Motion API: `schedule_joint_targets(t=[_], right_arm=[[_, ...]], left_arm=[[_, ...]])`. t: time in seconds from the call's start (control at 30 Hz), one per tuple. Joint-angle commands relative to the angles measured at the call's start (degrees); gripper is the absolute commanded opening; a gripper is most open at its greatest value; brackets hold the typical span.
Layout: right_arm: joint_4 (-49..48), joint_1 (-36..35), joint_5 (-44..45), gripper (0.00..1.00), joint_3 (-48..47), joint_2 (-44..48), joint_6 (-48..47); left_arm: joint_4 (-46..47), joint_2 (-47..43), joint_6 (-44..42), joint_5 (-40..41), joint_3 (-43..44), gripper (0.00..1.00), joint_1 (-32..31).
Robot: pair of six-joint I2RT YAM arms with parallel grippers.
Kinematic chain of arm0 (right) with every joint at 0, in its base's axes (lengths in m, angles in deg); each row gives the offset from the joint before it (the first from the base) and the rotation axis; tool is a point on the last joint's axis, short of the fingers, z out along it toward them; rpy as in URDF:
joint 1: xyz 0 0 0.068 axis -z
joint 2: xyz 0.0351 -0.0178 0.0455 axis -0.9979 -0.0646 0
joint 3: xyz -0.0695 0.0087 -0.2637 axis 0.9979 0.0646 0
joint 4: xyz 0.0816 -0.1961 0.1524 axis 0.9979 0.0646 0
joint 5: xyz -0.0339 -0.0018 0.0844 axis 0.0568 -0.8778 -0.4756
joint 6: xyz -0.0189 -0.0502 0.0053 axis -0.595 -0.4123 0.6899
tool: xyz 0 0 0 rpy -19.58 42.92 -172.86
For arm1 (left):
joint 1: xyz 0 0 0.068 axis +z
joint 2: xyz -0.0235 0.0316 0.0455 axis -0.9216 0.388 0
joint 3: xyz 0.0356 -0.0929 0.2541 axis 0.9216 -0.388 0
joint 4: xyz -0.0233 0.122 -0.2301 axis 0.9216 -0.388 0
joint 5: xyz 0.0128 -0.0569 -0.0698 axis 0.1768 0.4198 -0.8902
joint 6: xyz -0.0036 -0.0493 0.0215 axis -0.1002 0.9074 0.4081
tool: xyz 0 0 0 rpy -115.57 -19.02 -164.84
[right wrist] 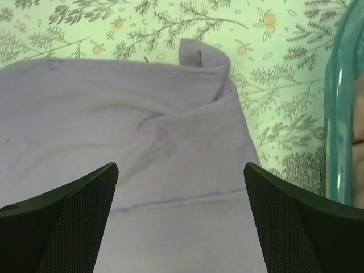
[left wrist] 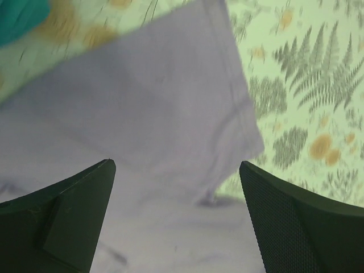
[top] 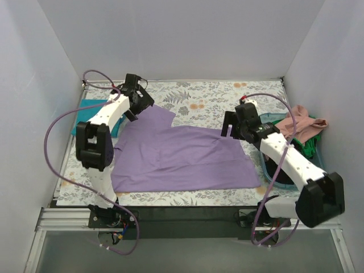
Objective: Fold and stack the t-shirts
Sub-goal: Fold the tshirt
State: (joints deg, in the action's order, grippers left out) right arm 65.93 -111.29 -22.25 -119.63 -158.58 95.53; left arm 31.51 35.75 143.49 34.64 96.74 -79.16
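A lavender-purple t-shirt (top: 182, 159) lies spread on the floral cloth in the middle of the table. My left gripper (top: 138, 102) is open and empty above the shirt's far-left sleeve (left wrist: 170, 96). My right gripper (top: 232, 128) is open and empty above the shirt's right side (right wrist: 142, 148), where a corner of fabric (right wrist: 202, 57) curls up. A folded teal t-shirt (top: 86, 116) lies at the far left; it also shows in the left wrist view (left wrist: 20, 17). A salmon-pink t-shirt (top: 301, 125) and a green one (top: 310, 149) lie in the tub.
The see-through blue plastic tub (top: 318, 162) stands at the right edge, under my right arm; its rim (right wrist: 335, 114) shows in the right wrist view. The grey floral-print cloth (top: 216, 96) covers the table. White walls close in the left, back and right sides.
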Motion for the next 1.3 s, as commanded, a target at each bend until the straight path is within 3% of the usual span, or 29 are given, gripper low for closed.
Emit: schedule_joint_targets(t=[0.0, 0.13, 0.27, 0.47, 0.83, 1.03, 1.17, 1.27], right_arm=[[-3.81, 3.01, -0.78, 0.98, -6.40, -8.60, -3.40], [-5.92, 5.04, -7.12, 0.93, -14.83, -21.07, -5.59], [-7.16, 5.22, -13.53, 0.93, -20.11, -29.18, -7.62], [-7.42, 5.83, -14.16, 0.93, -21.44, -37.01, -6.14], [-9.71, 6.80, -14.78, 0.94, -31.00, -48.96, -6.13], [-9.71, 7.33, -15.30, 0.94, -33.93, -49.68, -7.36], [-9.71, 7.33, -13.82, 0.94, -29.90, -45.73, -7.45], [-9.53, 7.33, -11.97, 0.95, -27.34, -43.00, -6.93]], left_arm=[[-3.09, 10.06, -5.30, 1.69, 11.23, 0.90, 1.88], [-4.23, 23.68, -8.81, -1.04, 29.92, 0.85, 2.58], [-4.24, 32.84, -10.14, -3.24, 39.89, 0.85, 2.67], [2.88, 34.69, -10.93, -4.65, 37.10, 0.87, 2.76], [2.89, 37.16, -12.43, -3.42, 37.37, 0.85, 2.76], [2.27, 36.81, -12.25, -1.49, 37.10, 0.72, 2.76], [2.19, 35.93, -12.16, -0.78, 35.00, 0.54, 2.76], [2.01, 35.57, -11.81, -0.08, 33.94, 0.47, 2.67]])
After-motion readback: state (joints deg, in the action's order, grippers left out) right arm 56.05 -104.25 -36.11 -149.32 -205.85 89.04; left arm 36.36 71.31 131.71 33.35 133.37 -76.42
